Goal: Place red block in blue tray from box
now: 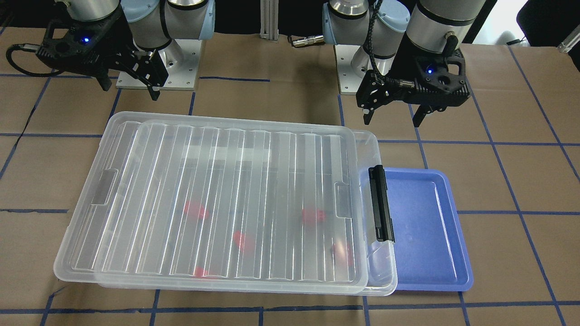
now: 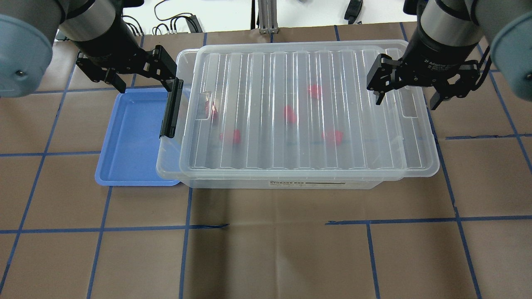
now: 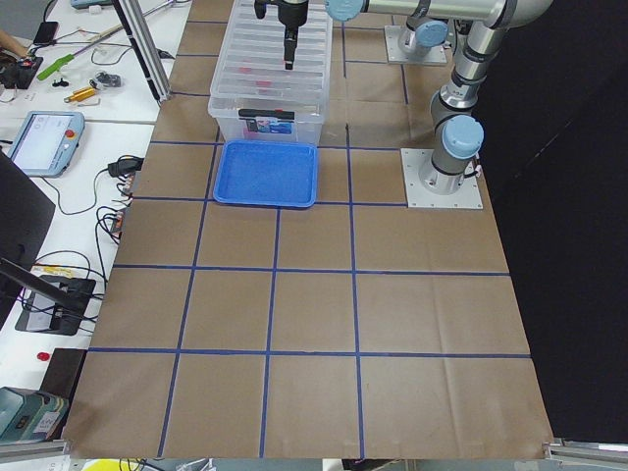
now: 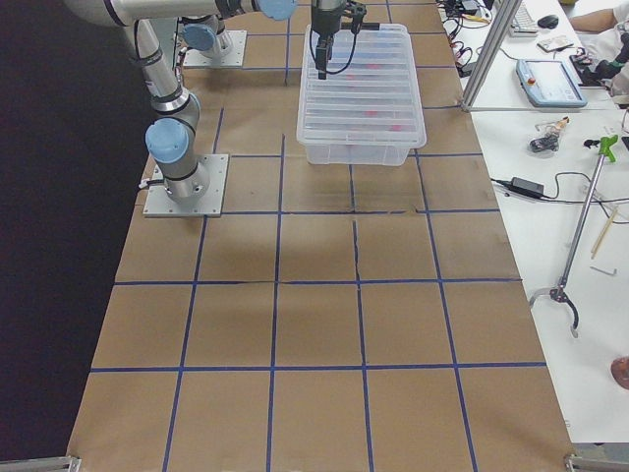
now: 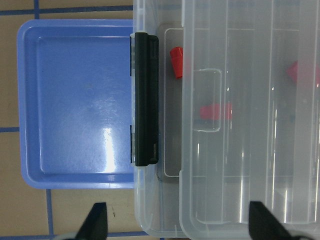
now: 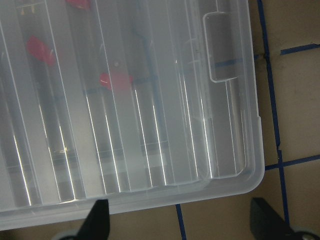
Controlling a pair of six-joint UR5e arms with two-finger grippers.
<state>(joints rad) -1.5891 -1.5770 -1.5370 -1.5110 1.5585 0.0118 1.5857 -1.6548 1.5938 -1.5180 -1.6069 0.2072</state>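
Surface (image 2: 266, 249): brown paper taped into blue squares; carried the box and the tray.
Box (image 2: 291, 183): clear plastic, stood mid-surface, black latch (image 2: 170, 109) on the end toward the robot's left.
Lid (image 2: 353, 83): ribbed, lay loose on top, sat offset toward the robot's right; left a narrow strip of the box uncovered at the latch end.
Red block (image 5: 176, 61): lay on the box floor just inside the latch end, right at the lid's edge.
Red pieces (image 2: 314, 90): several more, blurred under the lid, well apart.
Tray (image 2: 124, 137): blue, held nothing, tucked against the box's latch end.
Left hand (image 2: 143, 81): hung above the latch end, fingers spread wide, gripping nothing.
Right hand (image 2: 406, 99): hung over the lid's opposite end, spread likewise, gripping nothing.
Handling: judged light, hard and glossy, so probably slippery; hardly fragile.
Hold: best pinched across the squarish body's flat sides, not the narrow stub; gap looked tight, so probably called for shifting the lid farther first.
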